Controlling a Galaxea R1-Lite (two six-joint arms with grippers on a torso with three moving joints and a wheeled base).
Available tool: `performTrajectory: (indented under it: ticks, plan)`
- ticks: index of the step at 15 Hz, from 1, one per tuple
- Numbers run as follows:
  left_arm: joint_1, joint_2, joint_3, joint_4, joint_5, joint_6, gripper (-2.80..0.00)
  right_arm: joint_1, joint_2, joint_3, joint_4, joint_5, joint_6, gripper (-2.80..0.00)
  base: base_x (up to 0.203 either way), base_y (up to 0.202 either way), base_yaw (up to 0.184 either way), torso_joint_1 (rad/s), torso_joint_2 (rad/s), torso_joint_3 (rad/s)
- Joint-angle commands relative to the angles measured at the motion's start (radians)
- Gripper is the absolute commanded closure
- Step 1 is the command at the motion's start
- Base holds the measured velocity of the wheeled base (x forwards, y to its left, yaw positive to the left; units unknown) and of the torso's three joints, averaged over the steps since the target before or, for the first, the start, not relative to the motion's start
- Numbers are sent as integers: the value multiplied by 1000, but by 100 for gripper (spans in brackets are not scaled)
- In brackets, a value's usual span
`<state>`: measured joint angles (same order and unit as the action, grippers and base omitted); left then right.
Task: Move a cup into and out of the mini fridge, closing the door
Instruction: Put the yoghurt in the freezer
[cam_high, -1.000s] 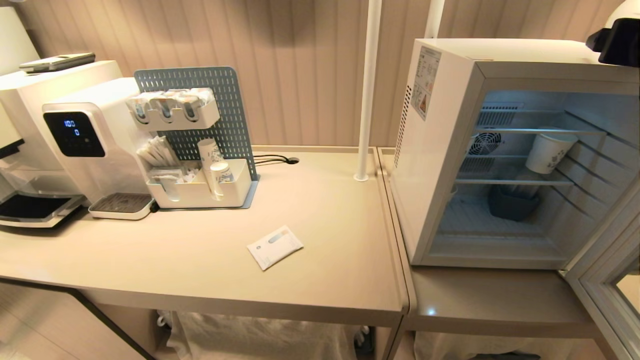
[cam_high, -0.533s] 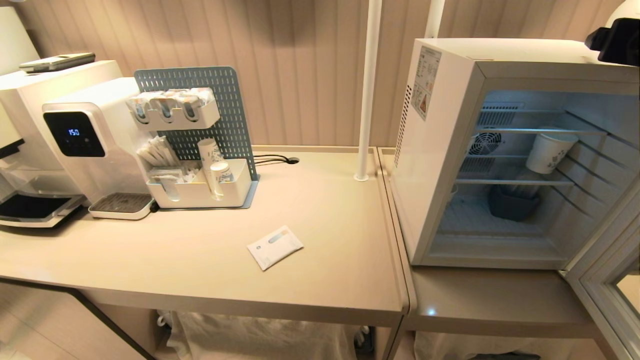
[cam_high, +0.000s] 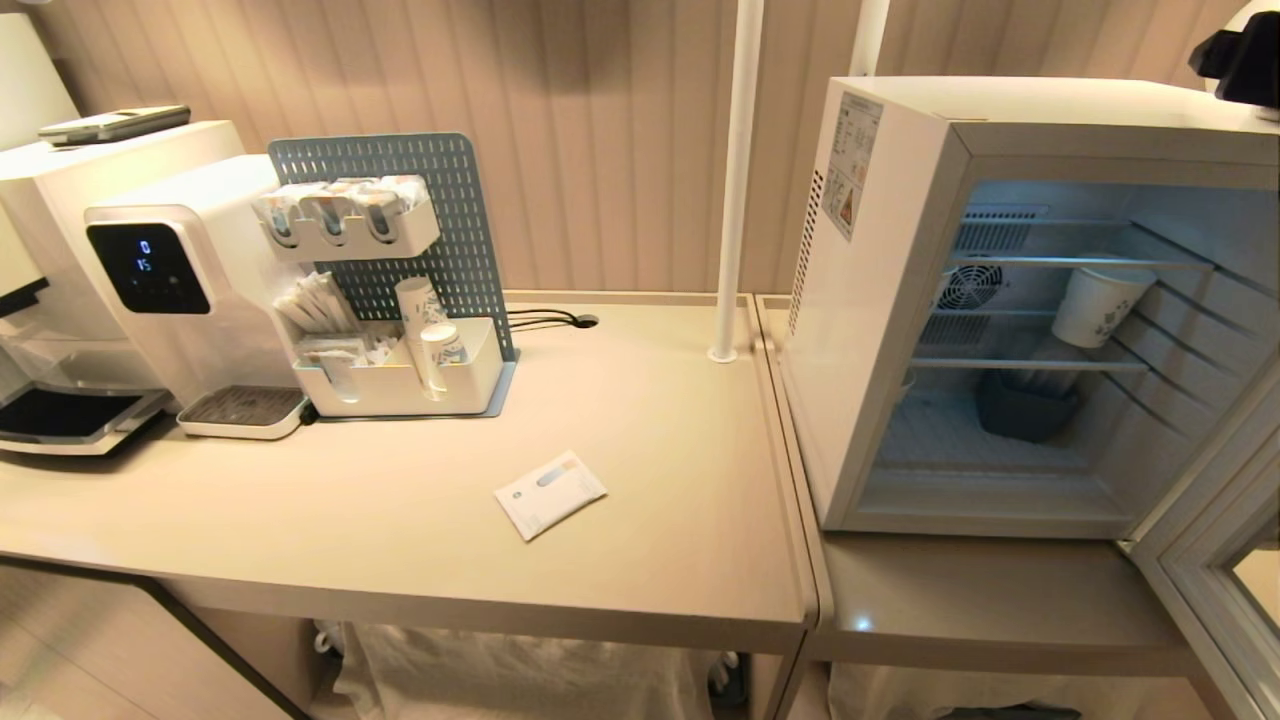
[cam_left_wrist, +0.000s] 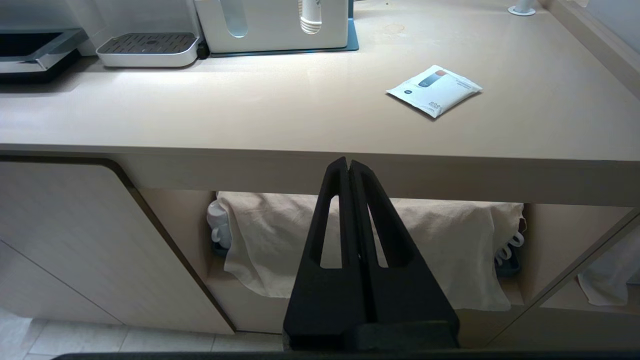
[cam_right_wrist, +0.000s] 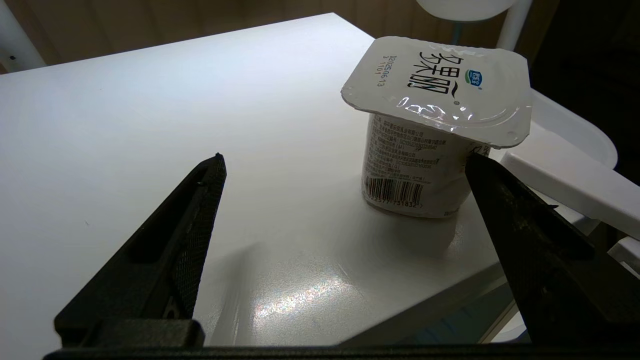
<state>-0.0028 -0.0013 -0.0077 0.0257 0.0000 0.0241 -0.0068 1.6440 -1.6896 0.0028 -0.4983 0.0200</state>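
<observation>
"0" and perhaps "15" on dispenser display

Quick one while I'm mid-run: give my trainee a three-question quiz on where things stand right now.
1. True or false: the door of the mini fridge stands open.
2. The cup sits on: A) a wire shelf, B) a white flat surface, C) the beige counter.
3. Which gripper is shut, the left gripper or the right gripper?

Key: 1 true; 2 B; 3 left, parked below the counter edge; the right one stands open beside the cup.
</observation>
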Motion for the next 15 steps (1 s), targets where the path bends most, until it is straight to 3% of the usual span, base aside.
performTrajectory:
  ticks: [1, 15]
  plan:
    - [0, 0, 0, 0, 0, -1, 0, -8, 2, -11, 3, -2, 0, -280, 0, 0, 0, 0, 0, 0]
    - [0, 0, 0, 0, 0, 0, 0, -52, 39, -71, 11, 11, 8, -280, 0, 0, 0, 0, 0, 0]
